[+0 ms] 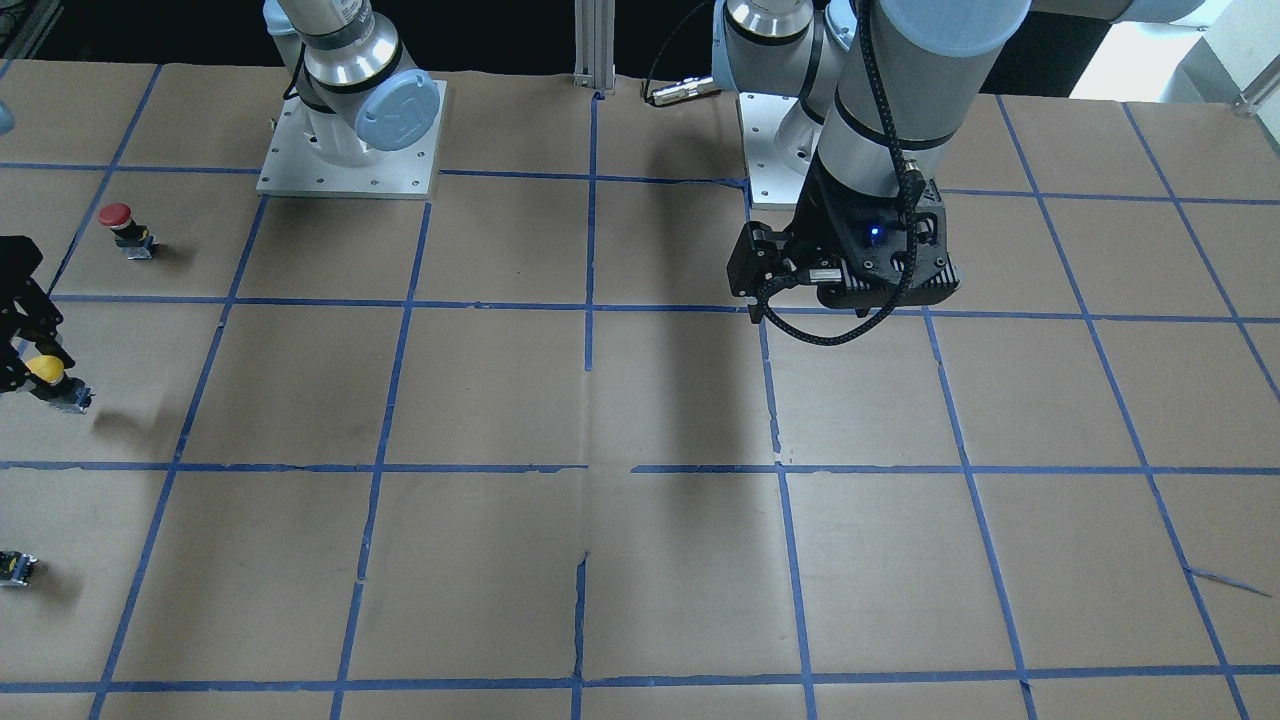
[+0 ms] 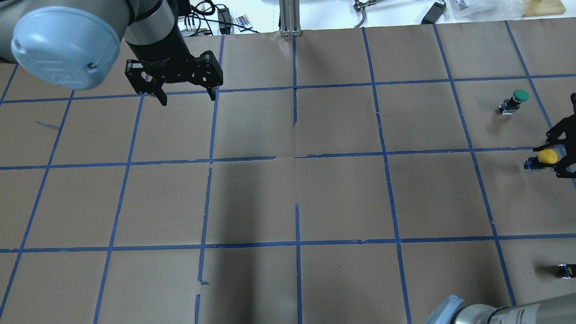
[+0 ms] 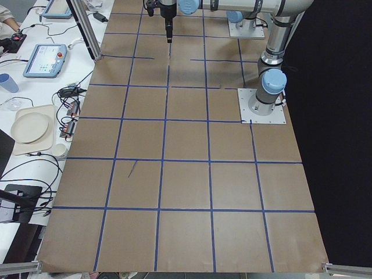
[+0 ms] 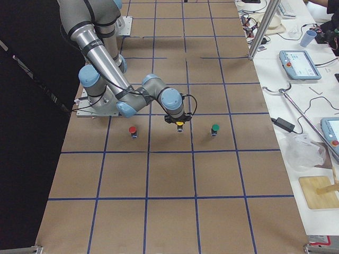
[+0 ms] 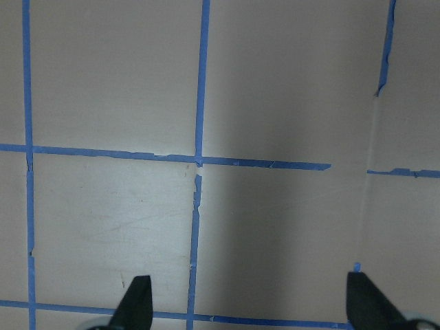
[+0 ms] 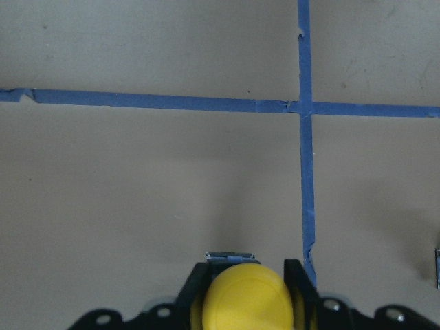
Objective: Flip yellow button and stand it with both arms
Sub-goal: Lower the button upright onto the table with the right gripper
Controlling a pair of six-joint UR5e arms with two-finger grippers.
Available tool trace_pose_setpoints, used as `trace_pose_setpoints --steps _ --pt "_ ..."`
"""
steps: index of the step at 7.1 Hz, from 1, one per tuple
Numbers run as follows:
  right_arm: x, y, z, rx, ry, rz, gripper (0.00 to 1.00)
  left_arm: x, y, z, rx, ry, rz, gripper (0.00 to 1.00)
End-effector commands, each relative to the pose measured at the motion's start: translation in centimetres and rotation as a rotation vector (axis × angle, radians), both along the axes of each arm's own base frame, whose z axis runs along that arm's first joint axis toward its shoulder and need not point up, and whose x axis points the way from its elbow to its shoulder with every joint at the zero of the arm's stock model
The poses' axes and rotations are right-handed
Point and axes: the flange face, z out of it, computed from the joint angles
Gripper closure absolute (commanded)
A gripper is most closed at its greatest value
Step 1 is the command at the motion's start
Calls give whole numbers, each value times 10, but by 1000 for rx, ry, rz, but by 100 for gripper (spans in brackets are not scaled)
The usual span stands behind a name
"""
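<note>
Gripping the yellow button (image 2: 547, 156) by its cap, right pincer (image 2: 552, 157) is sitting at the bench's (image 2: 315, 202) right edge in the overhead; left pincer (image 2: 187, 98) is hanging wide open, holding nothing, well apart. Front view: yellow button is hanging tilted, body pointing away from the pincer, between red button (image 1: 117, 215) and green button. Right wrist: fingers (image 6: 198, 289) are pressing both sides of the cap. Left wrist: spread tips are framing bare bench.

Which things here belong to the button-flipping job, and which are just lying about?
Job: yellow button; right gripper, closed on it; left gripper, open, empty.
Lying about: red button; green button.
</note>
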Motion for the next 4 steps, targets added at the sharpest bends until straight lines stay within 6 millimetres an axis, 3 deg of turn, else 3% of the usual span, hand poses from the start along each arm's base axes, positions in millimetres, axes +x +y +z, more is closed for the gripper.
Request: trace_pose_setpoints --steps 1,3,4 --pt "-3 1 -12 22 -17 -9 68 1 -3 -1 -1 0 -17 0" --pt "-3 1 -15 31 -27 -14 62 1 -4 4 -9 16 -16 0" --pt "-2 1 -16 33 -36 -14 44 1 -4 4 -9 8 -17 0"
